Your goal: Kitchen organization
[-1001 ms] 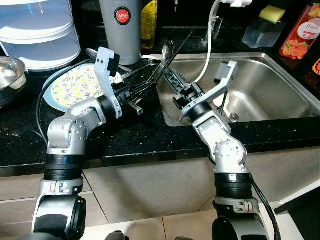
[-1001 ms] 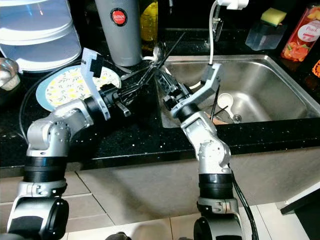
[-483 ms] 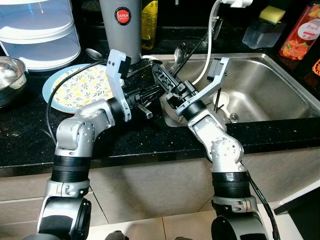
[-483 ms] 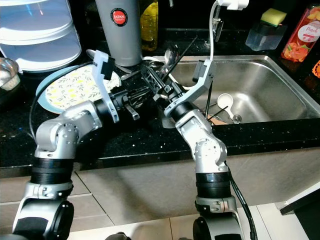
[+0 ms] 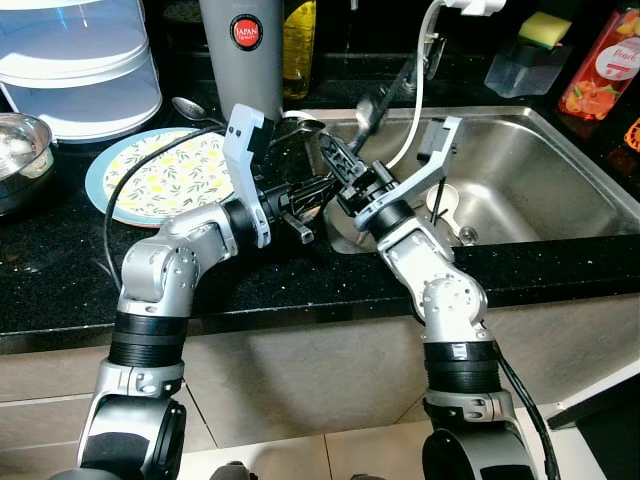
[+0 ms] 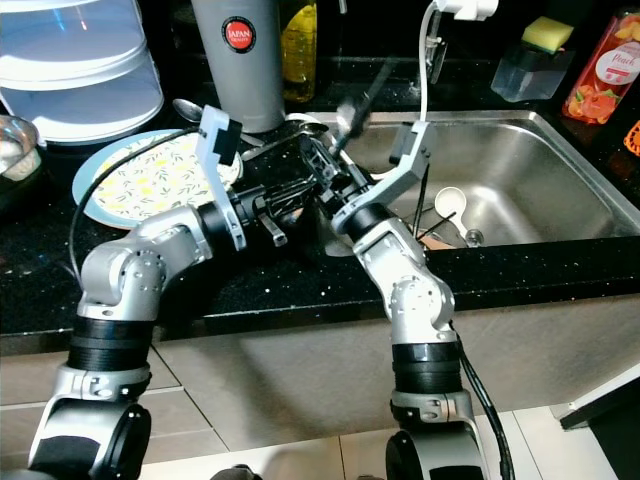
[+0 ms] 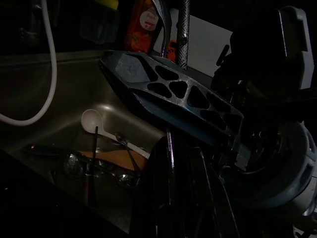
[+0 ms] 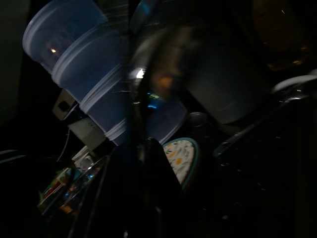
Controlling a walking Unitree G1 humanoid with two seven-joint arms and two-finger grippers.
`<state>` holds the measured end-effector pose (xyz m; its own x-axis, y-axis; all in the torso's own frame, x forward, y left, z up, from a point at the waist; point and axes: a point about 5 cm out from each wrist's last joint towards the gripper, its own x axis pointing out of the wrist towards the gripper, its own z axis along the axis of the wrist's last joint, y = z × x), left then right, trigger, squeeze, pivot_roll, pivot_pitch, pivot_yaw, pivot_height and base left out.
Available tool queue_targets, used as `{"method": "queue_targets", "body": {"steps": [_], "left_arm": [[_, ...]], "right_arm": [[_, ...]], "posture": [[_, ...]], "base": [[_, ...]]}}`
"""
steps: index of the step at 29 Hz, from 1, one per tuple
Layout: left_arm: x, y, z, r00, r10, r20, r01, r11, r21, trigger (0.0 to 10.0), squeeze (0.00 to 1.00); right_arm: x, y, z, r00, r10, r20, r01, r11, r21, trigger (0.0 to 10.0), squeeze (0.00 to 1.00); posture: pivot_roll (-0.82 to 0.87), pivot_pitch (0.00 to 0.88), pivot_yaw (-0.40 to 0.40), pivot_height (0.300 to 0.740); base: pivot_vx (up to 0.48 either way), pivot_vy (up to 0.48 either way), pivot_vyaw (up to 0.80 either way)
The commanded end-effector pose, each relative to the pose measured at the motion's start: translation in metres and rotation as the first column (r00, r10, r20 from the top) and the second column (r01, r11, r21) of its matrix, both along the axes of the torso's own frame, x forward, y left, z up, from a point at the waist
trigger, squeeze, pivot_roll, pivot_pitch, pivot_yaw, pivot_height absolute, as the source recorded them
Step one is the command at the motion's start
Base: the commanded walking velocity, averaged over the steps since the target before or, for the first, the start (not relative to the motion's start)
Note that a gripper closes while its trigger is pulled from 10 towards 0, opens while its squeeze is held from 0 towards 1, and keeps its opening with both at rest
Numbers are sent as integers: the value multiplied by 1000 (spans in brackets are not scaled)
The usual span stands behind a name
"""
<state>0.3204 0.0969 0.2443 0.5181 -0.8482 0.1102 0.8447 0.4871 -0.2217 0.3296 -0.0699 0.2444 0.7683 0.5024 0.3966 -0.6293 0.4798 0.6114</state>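
Both tools meet at the sink (image 5: 560,130) rim: right tool (image 5: 335,160) clamps utensils (image 5: 385,90); left tool (image 5: 305,200) unclear.

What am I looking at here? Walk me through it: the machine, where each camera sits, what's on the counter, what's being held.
This is a humanoid robot with two silver arms, each ending in two long black fingers. The two wide pictures come from cameras in its head, looking down at a black kitchen counter and a steel sink. The two dark pictures come from cameras on its wrists, looking along the fingers.

On the counter lie a patterned plate, a grey canister, stacked clear containers and a metal bowl. A white spoon lies in the sink.

The left gripper holds a bundle of dark utensils above the counter's edge. The right gripper holds a long spoon, blurred, pointing up toward the tap.
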Motion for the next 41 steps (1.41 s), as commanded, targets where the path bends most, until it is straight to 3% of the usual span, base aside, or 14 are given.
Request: {"method": "queue_targets", "body": {"steps": [1, 6, 7, 9, 10, 11, 15, 22, 26, 31, 35, 37, 38, 41], "left_arm": [[1, 3, -2, 999, 50, 14, -50, 999, 7, 10000, 0], [6, 5, -3, 988, 148, 54, -149, 989, 9, 10000, 0], [9, 5, -3, 982, 178, 59, -179, 984, 11, 10000, 1000], [13, 8, -1, 973, 224, 49, -224, 975, -10, 10000, 1000], [16, 15, 4, 961, 275, 35, -273, 960, -56, 10000, 416], [17, 21, 8, 951, 309, 13, -306, 948, -89, 10000, 0], [16, 26, 12, 945, 326, 17, -322, 939, -120, 10000, 0], [-23, 37, 28, 964, 233, 129, -208, 961, -182, 10000, 0], [-34, 44, 29, 947, 265, 180, -262, 964, -42, 10000, 0], [-29, 65, 32, 871, 434, 230, -458, 887, 59, 10000, 0], [-25, 77, 38, 804, 554, 217, -575, 817, 43, 10000, 0], [-25, 78, 38, 789, 577, 212, -597, 801, 42, 10000, 8], [-24, 79, 38, 768, 609, 198, -629, 776, 49, 10000, 129], [-22, 82, 38, 737, 653, 174, -670, 739, 68, 10000, 86]], "right_arm": [[2, 2, 2, 1000, -8, 1, 8, 1000, 12, 0, 0], [4, 2, 1, 1000, -10, -2, 10, 1000, 2, 0, 0], [5, 2, 0, 1000, -15, -8, 15, 1000, -7, 10000, 0], [7, 2, -1, 1000, -27, -16, 27, 1000, -16, 10000, 0], [10, 0, -2, 998, -52, -29, 51, 998, -24, 10000, 0], [13, -3, -2, 996, -82, -41, 81, 996, -30, 10000, 0], [18, -8, -3, 991, -119, -59, 117, 993, -32, 10000, 0], [50, -46, -9, 909, -382, -169, 368, 923, -110, 10000, 0], [62, -64, -14, 860, -465, -208, 441, 884, -154, 10000, 0], [69, -69, -22, 824, -535, -188, 470, 830, -302, 10000, 0], [75, -69, -35, 776, -615, -137, 472, 712, -520, 10000, 0], [77, -67, -42, 771, -624, -127, 445, 670, -594, 10000, 153], [78, -65, -48, 774, -619, -133, 408, 648, -644, 10000, 1000], [79, -63, -55, 779, -608, -155, 363, 638, -679, 10000, 1000]], "posture": [[169, 0, -40, 740], [171, 0, -43, 740], [172, 0, -48, 740], [175, 0, -53, 740], [175, 0, -54, 740], [175, 0, -54, 740], [176, 2, -58, 740], [196, 21, -76, 740], [228, 36, -97, 740], [241, 49, -109, 740], [254, 54, -115, 740], [256, 58, -122, 740], [258, 60, -126, 740], [262, 61, -133, 740]], "base": [[0, 0, 0], [0, 0, 0], [0, 0, 0], [0, 0, 0], [0, 0, 0], [0, 0, 0], [0, 0, 0], [0, 0, 0], [0, 0, 0], [0, 0, 0], [0, 0, 0], [0, 0, 0], [0, 0, 0], [0, 0, 0]]}}
